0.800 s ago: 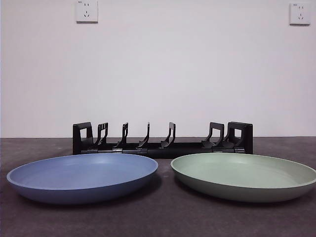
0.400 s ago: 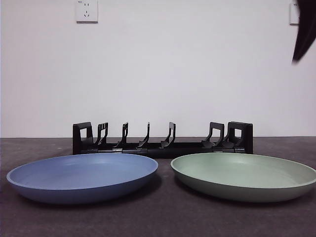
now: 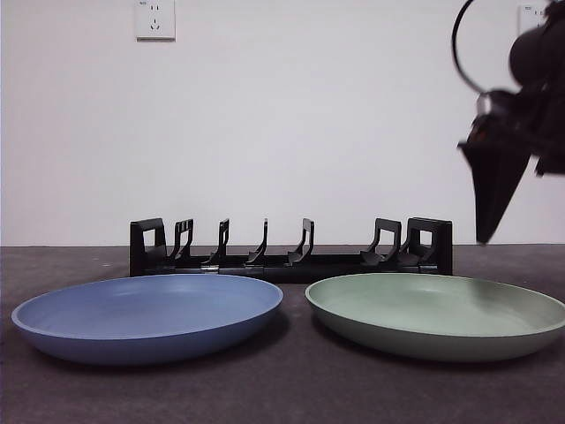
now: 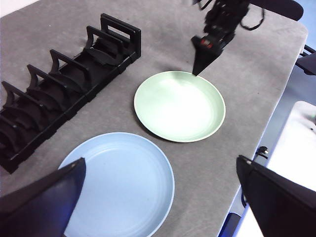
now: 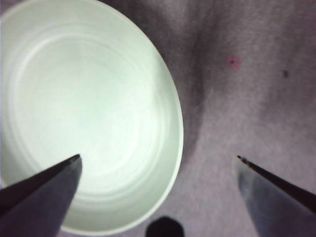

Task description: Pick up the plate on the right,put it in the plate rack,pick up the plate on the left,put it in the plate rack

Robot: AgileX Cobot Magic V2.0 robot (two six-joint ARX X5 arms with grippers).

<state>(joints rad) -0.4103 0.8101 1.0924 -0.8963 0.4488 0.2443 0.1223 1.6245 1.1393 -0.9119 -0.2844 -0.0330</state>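
A green plate lies on the right of the dark table and a blue plate on the left. Behind both stands the empty plate rack, long, low and black with curved prongs. My right gripper hangs open above the green plate's outer right edge, clear of it. In the right wrist view that gripper straddles the green plate's rim from above. High over the near side, my left gripper is open and empty, looking down on the rack, the blue plate, the green plate and the right gripper.
Two wall sockets sit high on the white wall behind. The table's edge runs close past the green plate, with a white object beyond it. Grey cloth covers the table between the plates and the rack.
The right arm has come down into the front view from the top right corner and now hangs over the green plate's right edge. Plates and rack have not moved.
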